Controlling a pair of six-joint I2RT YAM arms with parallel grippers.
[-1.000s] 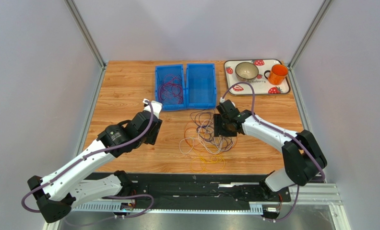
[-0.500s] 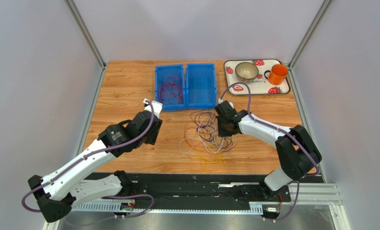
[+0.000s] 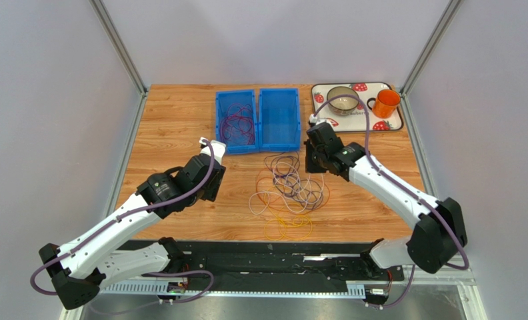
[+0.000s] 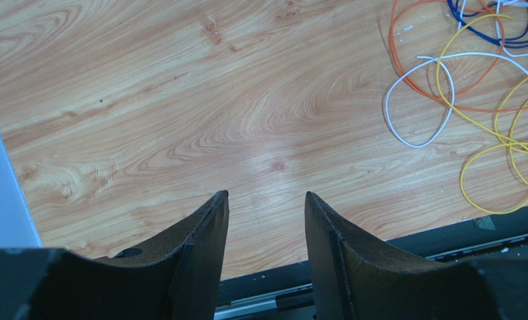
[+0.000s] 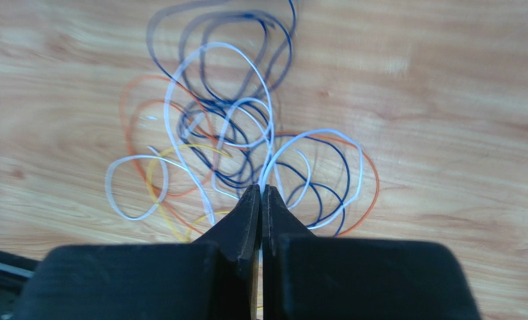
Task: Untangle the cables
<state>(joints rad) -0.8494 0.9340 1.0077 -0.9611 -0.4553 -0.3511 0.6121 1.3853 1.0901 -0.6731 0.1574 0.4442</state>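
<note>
The cables [image 3: 290, 190] lie in a loose tangle at the middle of the table: white, dark blue, orange and yellow loops. My right gripper [image 3: 317, 162] is at the tangle's far right edge. In the right wrist view my right gripper [image 5: 261, 189] is shut on the white cable [image 5: 218, 45], which runs up between the fingertips; the dark blue cable [image 5: 278, 30] and the orange cable [image 5: 375, 181] spread beneath. My left gripper [image 3: 209, 190] hovers left of the tangle, open and empty [image 4: 267, 195], over bare wood, with a white loop [image 4: 413, 143] and a yellow loop [image 4: 488, 211] to its right.
Two blue bins stand at the back: the left bin [image 3: 219, 123] holds dark red cables, the right bin [image 3: 279, 120] shows nothing inside. A strawberry tray [image 3: 397, 123] at the back right carries a bowl [image 3: 343, 99] and an orange mug [image 3: 385, 103].
My right gripper closed on the white cable and rose above the table. The left arm has stayed still.
</note>
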